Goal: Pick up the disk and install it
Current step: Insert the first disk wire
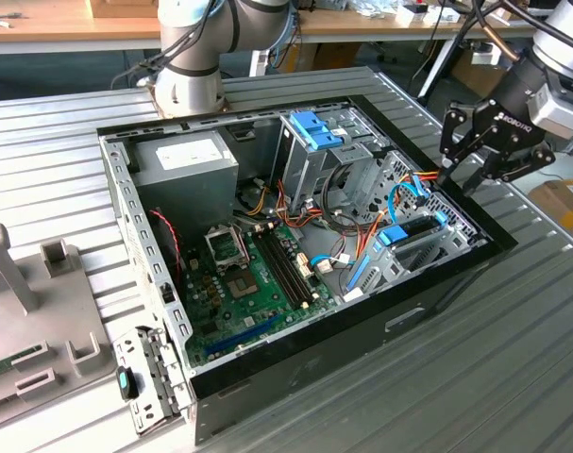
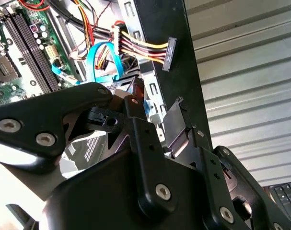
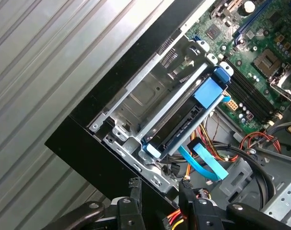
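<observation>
The disk (image 1: 416, 233), dark grey with bright blue side rails and a blue end tab, lies in the silver drive bay at the case's corner on the exterior view's right. In the first wrist view the disk (image 3: 181, 122) sits slanted inside that bay, its blue tab toward the motherboard. My black gripper (image 1: 459, 175) hovers just above and beyond the bay, over the case's black rim, open and holding nothing. The gripper (image 3: 160, 191) has its fingertips (image 3: 134, 191) near the bay's end in the first wrist view. The second wrist view also shows the gripper (image 2: 157, 103) over the rim.
The open computer case (image 1: 267, 363) lies on a ribbed metal table. It holds a green motherboard (image 1: 258, 274), a power supply (image 1: 187, 156), a tall silver cage with blue clips (image 1: 316, 127), a curved blue cable (image 1: 399, 193) and coloured power wires (image 2: 140, 48). A grey fixture (image 1: 41, 311) stands at the left.
</observation>
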`<action>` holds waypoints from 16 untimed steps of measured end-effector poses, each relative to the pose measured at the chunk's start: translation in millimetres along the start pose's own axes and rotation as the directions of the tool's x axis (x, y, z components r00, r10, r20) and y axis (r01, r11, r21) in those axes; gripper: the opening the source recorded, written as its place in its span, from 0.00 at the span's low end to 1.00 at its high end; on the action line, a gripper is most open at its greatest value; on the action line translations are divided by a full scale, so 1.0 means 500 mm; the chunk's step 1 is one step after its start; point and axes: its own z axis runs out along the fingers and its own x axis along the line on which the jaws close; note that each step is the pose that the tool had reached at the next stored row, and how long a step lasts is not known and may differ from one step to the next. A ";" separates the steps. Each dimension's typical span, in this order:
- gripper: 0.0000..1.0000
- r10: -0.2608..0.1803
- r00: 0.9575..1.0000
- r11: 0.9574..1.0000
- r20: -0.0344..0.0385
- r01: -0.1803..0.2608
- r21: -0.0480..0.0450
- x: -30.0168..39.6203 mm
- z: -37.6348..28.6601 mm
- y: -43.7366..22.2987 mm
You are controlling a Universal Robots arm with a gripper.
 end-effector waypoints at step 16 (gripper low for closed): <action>0.44 -0.001 1.000 1.000 0.001 0.001 0.001 -0.001 0.019 -0.043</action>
